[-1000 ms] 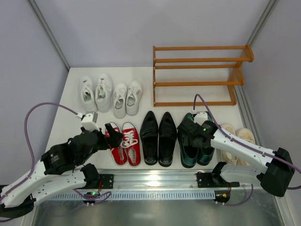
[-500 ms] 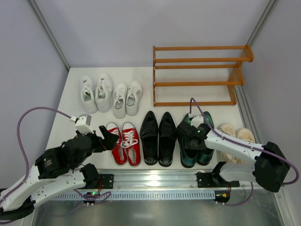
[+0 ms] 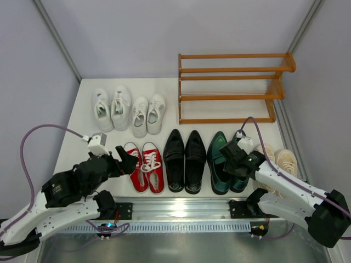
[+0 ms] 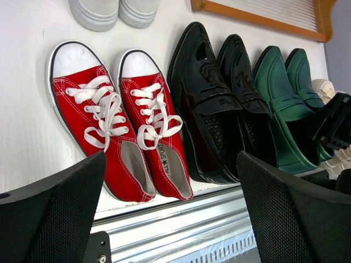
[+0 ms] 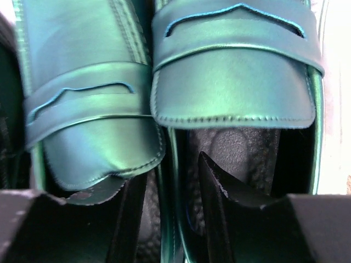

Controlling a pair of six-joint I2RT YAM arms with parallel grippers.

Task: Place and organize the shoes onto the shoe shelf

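The dark green loafers (image 3: pixel 217 153) lie side by side at the front right, filling the right wrist view (image 5: pixel 230 82). My right gripper (image 3: pixel 233 160) is low over their heel openings, closing (image 5: pixel 169 170), with one finger inside each shoe and the two inner walls between them. My left gripper (image 3: pixel 127 161) hovers wide open and empty (image 4: pixel 171 164) by the heels of the red sneakers (image 3: pixel 147 167) (image 4: pixel 109 126). The glossy black loafers (image 3: pixel 185 159) lie between the red and green pairs. The empty orange-brown shoe shelf (image 3: pixel 230 76) stands at the back right.
Two white sneaker pairs (image 3: pixel 112 108) (image 3: pixel 148 114) lie at the back left. The cream shoes (image 3: pixel 285 161) lie right of the green loafers, partly under my right arm. A metal rail (image 3: pixel 181 207) runs along the near edge. Grey walls close in both sides.
My right gripper has dropped a little and turned slightly over the heel openings of the green loafers. My left gripper drew back a little from the red sneakers, then stayed still.
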